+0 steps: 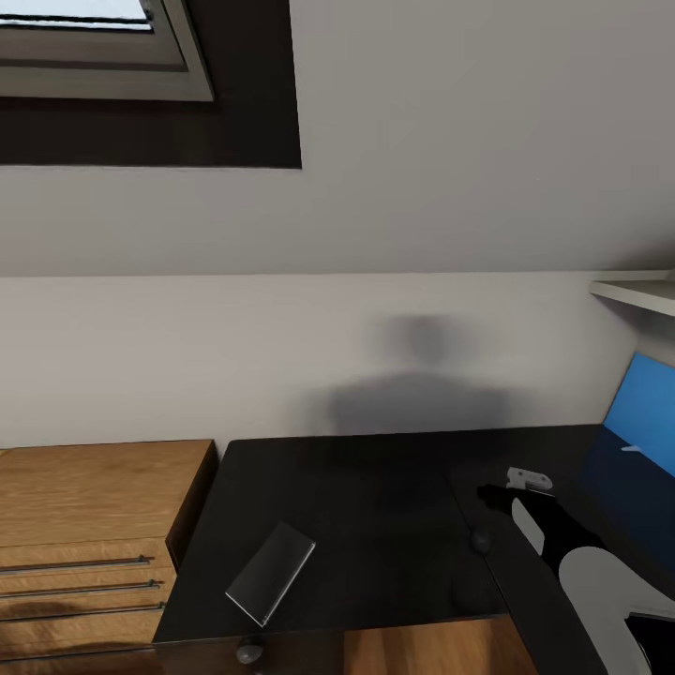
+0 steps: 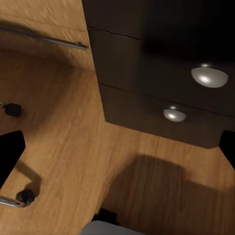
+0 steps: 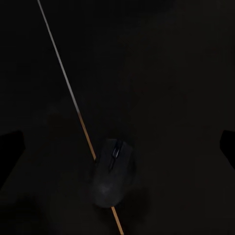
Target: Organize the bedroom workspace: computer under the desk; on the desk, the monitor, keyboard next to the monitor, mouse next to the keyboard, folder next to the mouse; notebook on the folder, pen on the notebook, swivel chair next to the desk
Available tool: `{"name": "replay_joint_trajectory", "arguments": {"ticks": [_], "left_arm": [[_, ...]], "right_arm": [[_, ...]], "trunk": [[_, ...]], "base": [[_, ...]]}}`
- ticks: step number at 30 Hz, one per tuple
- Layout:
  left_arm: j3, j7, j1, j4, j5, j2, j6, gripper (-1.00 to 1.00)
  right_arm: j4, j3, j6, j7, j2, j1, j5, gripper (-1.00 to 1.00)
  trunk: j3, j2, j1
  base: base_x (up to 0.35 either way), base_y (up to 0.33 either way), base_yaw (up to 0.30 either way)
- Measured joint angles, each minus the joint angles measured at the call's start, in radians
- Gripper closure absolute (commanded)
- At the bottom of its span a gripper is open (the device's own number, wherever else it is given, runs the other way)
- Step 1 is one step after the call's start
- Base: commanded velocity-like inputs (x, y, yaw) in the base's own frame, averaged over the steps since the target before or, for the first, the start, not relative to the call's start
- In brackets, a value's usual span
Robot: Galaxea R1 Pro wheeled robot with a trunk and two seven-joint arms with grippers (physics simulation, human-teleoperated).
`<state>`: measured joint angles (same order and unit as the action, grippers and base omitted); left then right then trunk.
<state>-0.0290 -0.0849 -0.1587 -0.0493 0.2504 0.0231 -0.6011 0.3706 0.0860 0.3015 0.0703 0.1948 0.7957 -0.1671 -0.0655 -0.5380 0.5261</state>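
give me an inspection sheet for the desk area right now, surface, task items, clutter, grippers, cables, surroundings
Surface: glossy black desk, seam between its two sections.
Job's things: grey notebook flat near the front edge; dark mouse lying over the seam.
Clutter: nothing seen.
Grippers: right gripper above the desk near the mouse, fingers apart, empty; left gripper low by the drawer unit, holding nothing.
Cables: nothing seen.
Surroundings: light-wood drawer chest, blue panel, window.

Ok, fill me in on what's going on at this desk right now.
The robot's right pincer hovers over the black desk, above the dark mouse, which lies on the seam between the two desk sections and is not gripped. The fingers stand wide apart on either side of it. A grey notebook lies near the desk's front edge. The left wrist view looks at the desk's drawers and the wood floor.
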Motion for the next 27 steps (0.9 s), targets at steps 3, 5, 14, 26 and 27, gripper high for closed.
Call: {"name": "replay_joint_trajectory", "arguments": {"ticks": [3, 5, 14, 26, 27], "left_arm": [[-0.001, 0.003, 0.0, 0.019, 0.002, -0.001, -0.029, -1.0], [-0.001, 0.004, 0.0, 0.024, 0.003, -0.001, -0.035, -1.0], [-0.002, 0.005, 0.0, 0.026, 0.004, -0.002, -0.039, -1.0], [-0.002, 0.005, 0.0, 0.026, 0.004, -0.002, -0.039, -1.0], [-0.003, 0.005, 0.0, 0.026, 0.004, -0.002, -0.039, -1.0]], "right_arm": [[-0.001, 0.0, 0.0, 0.0, 0.0, 0.0, 0.0, -1.0], [-0.001, 0.001, 0.0, 0.0, 0.0, 0.0, 0.0, -1.0], [-0.002, 0.001, 0.0, 0.003, 0.0, 0.0, 0.0, -1.0], [0.001, 0.003, 0.001, 0.002, 0.0, 0.0, 0.0, -1.0], [0.002, 0.003, 0.002, 0.002, 0.0, 0.0, 0.0, -1.0]], "trunk": [[0.0, 0.0, 0.0], [-0.003, -0.007, 0.004], [-0.031, -0.07, 0.038], [-0.069, -0.154, 0.084], [-0.072, -0.161, 0.088]], "base": [[0.0, 0.0, 0.0], [0.0, 0.0, 0.0], [0.0, 0.0, 0.0], [0.0, 0.0, 0.0], [0.0, 0.0, 0.0]]}}
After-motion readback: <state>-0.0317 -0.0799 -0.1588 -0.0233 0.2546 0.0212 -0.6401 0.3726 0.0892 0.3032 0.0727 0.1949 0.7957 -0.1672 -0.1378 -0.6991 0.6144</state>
